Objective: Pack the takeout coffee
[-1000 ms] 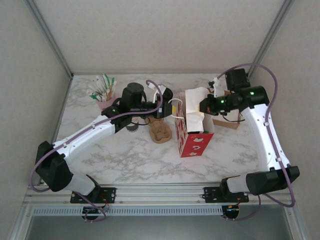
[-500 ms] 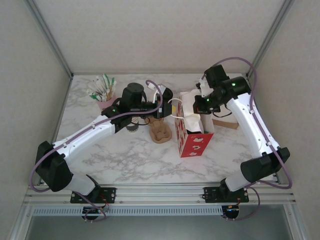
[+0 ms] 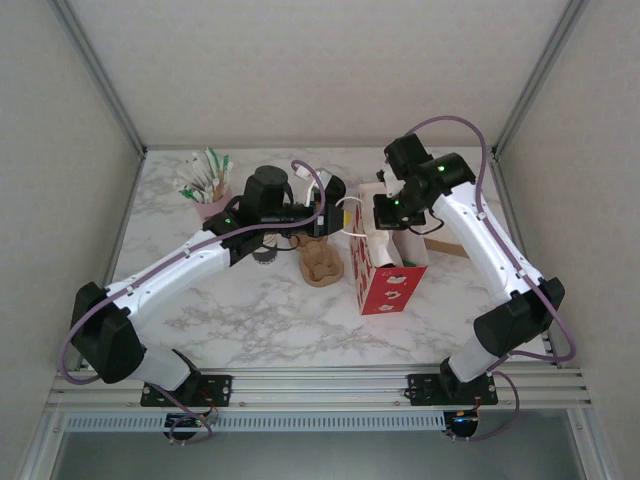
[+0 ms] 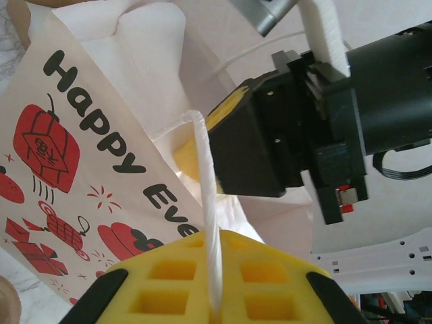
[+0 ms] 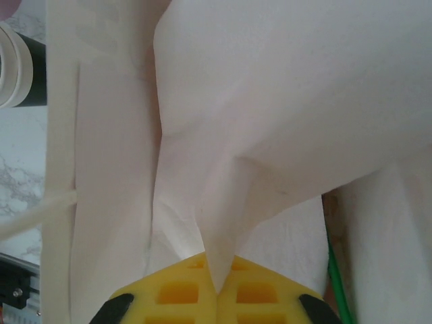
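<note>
A red-and-white paper bag (image 3: 383, 275) printed "Happy Eve…" (image 4: 81, 155) stands open at mid-table. My left gripper (image 3: 337, 204) (image 4: 214, 307) is shut on the bag's white string handle (image 4: 204, 202), which stretches taut toward the bag's rim. Over the bag's mouth, my right gripper (image 3: 388, 212) (image 5: 217, 287) is shut on a white paper napkin (image 5: 270, 128), whose folds hang in front of it. The bag's white wall (image 5: 101, 169) is to the left of the napkin. The takeout coffee is hidden from view.
A cardboard cup carrier (image 3: 322, 262) lies left of the bag. A pink pot of stirrers (image 3: 205, 186) stands back left, and a cardboard box (image 3: 452, 244) is right of the bag. A stack of cups (image 5: 17, 67) stands left of the cup carrier.
My right arm has swung left from the cardboard box, carrying the napkin over the bag's mouth. The left arm holds still on the handle.
</note>
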